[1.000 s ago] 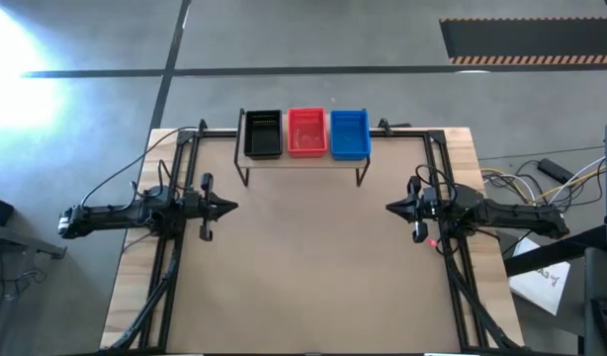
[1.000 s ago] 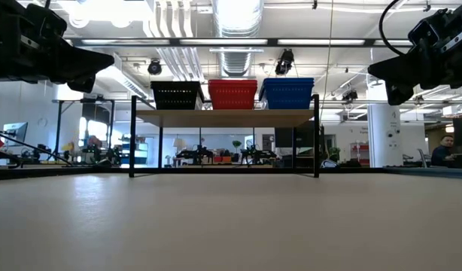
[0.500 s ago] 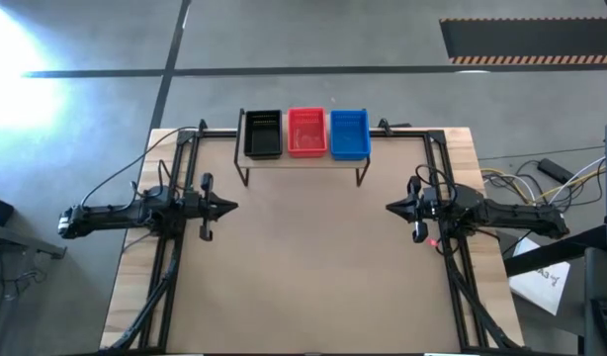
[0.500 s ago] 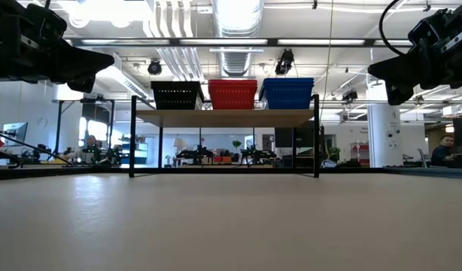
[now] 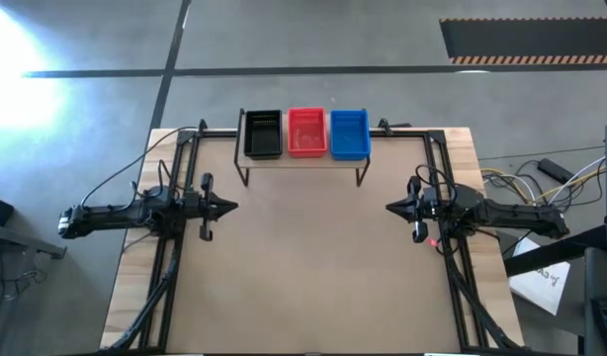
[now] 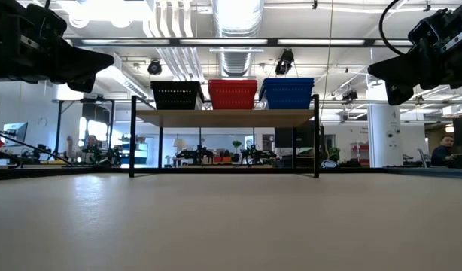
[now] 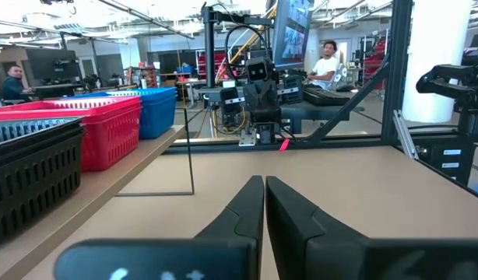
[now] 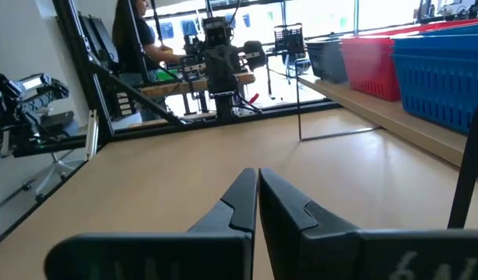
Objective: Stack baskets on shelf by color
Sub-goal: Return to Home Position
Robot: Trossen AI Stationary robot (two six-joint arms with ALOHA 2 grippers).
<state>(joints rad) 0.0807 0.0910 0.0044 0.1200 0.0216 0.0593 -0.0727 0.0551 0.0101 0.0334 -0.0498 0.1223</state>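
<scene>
Right now I see the low light-wood shelf on black metal legs point(image 6: 227, 118) at 12 o'clock on the wooden tabletop point(image 5: 313, 267). It carries the black slotted plastic baskets point(image 5: 263, 134), the red slotted plastic baskets point(image 5: 306, 133) and the blue slotted plastic baskets point(image 5: 349, 134) side by side, black nearest 9 o'clock. My left gripper point(image 5: 231, 207) hangs at 9 o'clock and my right gripper point(image 5: 390, 208) at 3 o'clock, both pinched closed on nothing.
</scene>
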